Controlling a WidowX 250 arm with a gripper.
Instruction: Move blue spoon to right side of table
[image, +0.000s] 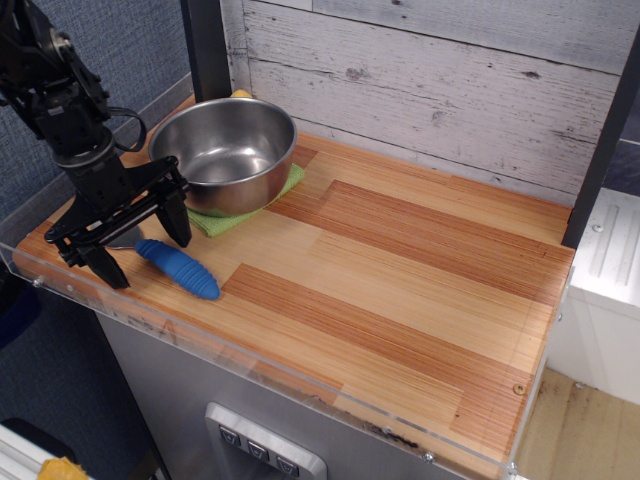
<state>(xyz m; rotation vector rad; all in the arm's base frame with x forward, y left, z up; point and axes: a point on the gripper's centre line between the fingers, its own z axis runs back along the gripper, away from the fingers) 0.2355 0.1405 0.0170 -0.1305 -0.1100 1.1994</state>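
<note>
I have the black gripper (142, 240) spread open astride the short blue-handled metal spoon (170, 263) on the striped wooden table (400, 290); next I lower and close

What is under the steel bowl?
A green cloth lies under the bowl; its edges stick out in front and at the right. A bit of yellow shows behind the bowl's rim. Whatever the bowl covers cannot be seen.

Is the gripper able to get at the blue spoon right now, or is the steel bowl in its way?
Probably yes. The open gripper straddles the blue spoon at its silver end. The steel bowl sits behind, clear of the fingers.
</note>
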